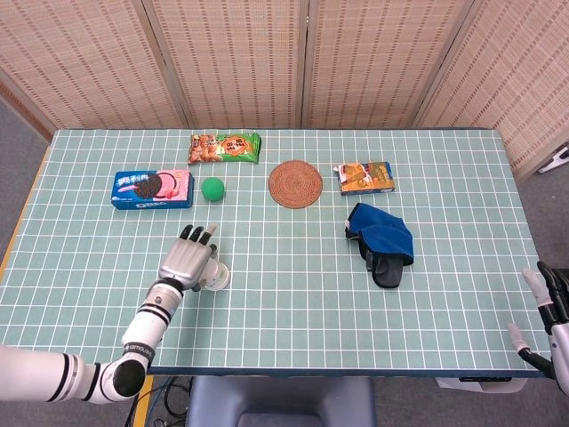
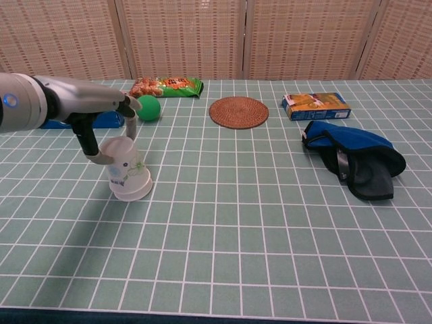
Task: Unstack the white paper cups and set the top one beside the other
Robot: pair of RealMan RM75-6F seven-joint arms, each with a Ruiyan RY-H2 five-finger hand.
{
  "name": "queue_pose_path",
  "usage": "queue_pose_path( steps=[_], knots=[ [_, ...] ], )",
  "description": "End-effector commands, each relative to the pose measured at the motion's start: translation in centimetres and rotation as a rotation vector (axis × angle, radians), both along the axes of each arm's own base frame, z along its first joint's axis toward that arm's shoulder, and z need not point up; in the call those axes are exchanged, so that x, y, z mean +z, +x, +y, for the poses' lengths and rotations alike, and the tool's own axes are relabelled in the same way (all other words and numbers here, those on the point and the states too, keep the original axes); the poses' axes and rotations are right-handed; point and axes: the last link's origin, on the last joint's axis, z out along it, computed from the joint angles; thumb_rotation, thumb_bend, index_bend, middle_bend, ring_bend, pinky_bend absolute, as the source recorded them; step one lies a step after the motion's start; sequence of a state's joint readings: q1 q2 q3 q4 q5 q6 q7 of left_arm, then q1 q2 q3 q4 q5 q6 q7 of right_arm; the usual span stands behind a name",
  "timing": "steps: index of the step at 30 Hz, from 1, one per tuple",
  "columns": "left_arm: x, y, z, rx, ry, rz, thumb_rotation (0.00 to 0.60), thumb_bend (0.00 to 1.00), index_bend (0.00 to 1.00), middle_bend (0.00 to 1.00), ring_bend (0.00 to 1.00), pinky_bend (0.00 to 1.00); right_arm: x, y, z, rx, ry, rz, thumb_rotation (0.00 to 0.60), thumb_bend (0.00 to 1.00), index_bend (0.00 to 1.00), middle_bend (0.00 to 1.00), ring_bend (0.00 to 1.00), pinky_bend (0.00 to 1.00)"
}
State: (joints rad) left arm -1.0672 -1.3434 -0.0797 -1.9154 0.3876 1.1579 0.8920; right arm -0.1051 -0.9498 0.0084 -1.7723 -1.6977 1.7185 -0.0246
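Observation:
The stacked white paper cups (image 2: 128, 177) stand upside down on the green gridded table, front left. In the head view only their rim (image 1: 217, 276) shows beside my left hand (image 1: 185, 261). That hand (image 2: 101, 120) reaches in from the left and sits over the top of the stack. Its thumb (image 2: 95, 156) hooks against the cup's left side and a finger (image 2: 132, 128) comes down behind it. The stack stands on the table, slightly tilted. My right hand (image 1: 547, 307) hangs off the table's front right corner, fingers apart and empty.
Along the back lie a blue cookie box (image 1: 152, 189), a green ball (image 1: 212, 188), a snack bag (image 1: 226, 147), a round woven coaster (image 1: 295, 183) and an orange box (image 1: 365, 177). A blue and black cloth bundle (image 1: 382, 240) lies right of centre.

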Motion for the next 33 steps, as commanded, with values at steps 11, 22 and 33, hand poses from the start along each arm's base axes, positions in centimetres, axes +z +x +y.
queue_pose_path(
  steps=[11, 22, 33],
  knots=[
    [1.3, 2.4, -1.5, -0.020, 0.042, 0.055, 0.600, 0.30, 0.44, 0.00, 0.00, 0.00, 0.0, 0.0, 0.1, 0.006, 0.003, -0.004, 0.600, 0.34, 0.01, 0.00, 0.00, 0.00],
    [2.6, 5.0, -2.7, -0.036, 0.069, 0.074, 0.600, 0.30, 0.44, 0.00, 0.00, 0.00, 0.0, 0.0, 0.0, 0.003, 0.010, -0.005, 0.600, 0.34, 0.01, 0.00, 0.00, 0.00],
    [4.4, 5.6, -2.6, -0.029, 0.115, 0.092, 0.600, 0.30, 0.44, 0.00, 0.00, 0.00, -0.1, -0.2, -0.3, -0.009, 0.013, 0.000, 0.600, 0.34, 0.01, 0.00, 0.00, 0.00]
  ],
)
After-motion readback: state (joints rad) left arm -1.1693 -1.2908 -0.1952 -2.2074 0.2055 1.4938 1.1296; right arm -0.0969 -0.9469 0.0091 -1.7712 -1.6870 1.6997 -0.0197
